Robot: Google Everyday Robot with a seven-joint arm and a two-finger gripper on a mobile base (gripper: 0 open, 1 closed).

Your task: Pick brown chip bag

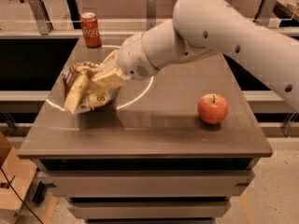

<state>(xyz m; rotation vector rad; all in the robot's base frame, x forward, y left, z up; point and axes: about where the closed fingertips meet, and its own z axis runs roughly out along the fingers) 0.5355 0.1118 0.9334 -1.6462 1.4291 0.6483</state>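
The brown chip bag (74,84) is crumpled and folded, with its dark brown front and pale yellow edges showing, at the left of the table. My gripper (102,78) comes in from the right at the end of the white arm and is shut on the bag's right side. The bag hangs tilted from the gripper, raised off the tabletop (154,134), with its shadow underneath. Most of the lettering is hidden by the folds.
A red apple (213,108) sits on the right side of the table. A red cola can (90,30) stands upright at the back left. A railing runs behind the table, and the table's front edge is near the camera.
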